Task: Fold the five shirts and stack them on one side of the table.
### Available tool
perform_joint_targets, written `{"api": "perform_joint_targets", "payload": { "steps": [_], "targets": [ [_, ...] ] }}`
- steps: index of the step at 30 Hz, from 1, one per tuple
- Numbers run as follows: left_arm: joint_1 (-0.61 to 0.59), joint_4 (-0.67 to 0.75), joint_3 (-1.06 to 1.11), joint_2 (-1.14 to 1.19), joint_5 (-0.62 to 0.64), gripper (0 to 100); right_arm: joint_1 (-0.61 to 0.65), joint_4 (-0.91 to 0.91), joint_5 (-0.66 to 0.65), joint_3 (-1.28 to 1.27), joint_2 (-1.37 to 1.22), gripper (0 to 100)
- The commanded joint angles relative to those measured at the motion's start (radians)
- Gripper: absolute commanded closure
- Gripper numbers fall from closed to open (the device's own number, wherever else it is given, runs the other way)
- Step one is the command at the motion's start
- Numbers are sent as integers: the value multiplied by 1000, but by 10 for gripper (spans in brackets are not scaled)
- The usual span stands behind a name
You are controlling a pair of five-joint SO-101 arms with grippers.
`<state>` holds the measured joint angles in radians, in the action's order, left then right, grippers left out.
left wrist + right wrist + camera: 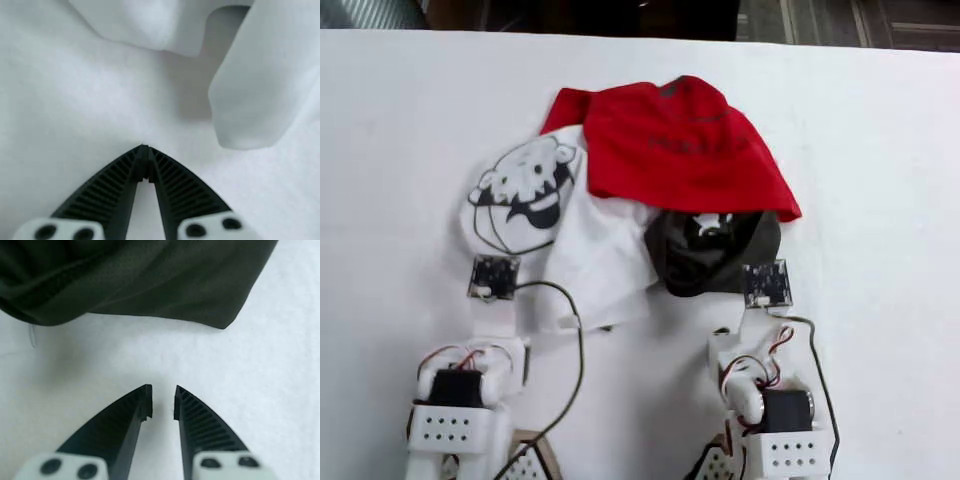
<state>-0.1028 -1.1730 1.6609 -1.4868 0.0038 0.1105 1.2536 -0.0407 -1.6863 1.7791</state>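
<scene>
A heap of shirts lies mid-table: a red shirt on top at the back, a white shirt with a black cartoon print to its left, and a black shirt at the front right. My left gripper is shut, its tips meeting with nothing between them, just short of folds of the white shirt. My right gripper is open by a narrow gap and holds nothing. It hovers over bare table near the hem of the black shirt.
The white table has free room left, right and in front of the heap. Both arm bases stand at the near edge, and a black cable loops between them.
</scene>
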Motion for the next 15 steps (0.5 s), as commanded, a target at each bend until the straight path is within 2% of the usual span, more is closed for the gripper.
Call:
{"api": "perform_joint_targets", "payload": {
  "steps": [1,11,15],
  "targets": [
    [2,15,-27,2,3,973,7,8,-2,-6,8,919],
    [58,21,-27,2,3,973,8,7,-8,-6,8,918],
    [55,21,-27,2,5,973,-1,-108,-2,-6,8,918]
  ]
}}
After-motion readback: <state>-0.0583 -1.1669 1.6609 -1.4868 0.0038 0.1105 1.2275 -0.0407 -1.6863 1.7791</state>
